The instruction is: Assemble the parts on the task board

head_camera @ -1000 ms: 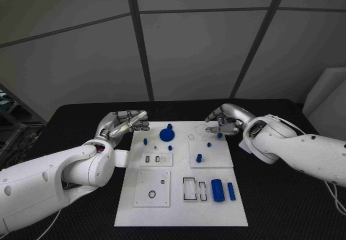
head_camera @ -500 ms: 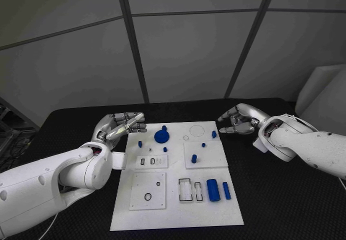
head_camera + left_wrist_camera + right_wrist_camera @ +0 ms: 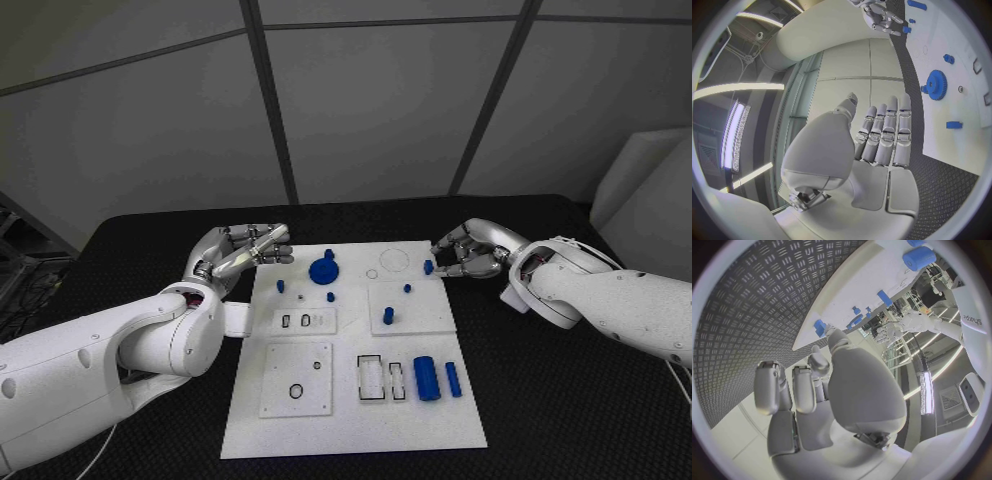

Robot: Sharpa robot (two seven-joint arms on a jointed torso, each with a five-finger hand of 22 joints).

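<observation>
Right hand (image 3: 469,252) beside blue peg (image 3: 428,267) on task board (image 3: 353,420)

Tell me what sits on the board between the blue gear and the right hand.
In the head view, between the blue gear and the right hand lie a thin ring outline and a small blue peg beside the fingers.

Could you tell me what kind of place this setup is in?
Probably a robotics lab or test cell: a black table bearing a white task board with small blue parts, enclosed by plain grey wall panels.
</observation>
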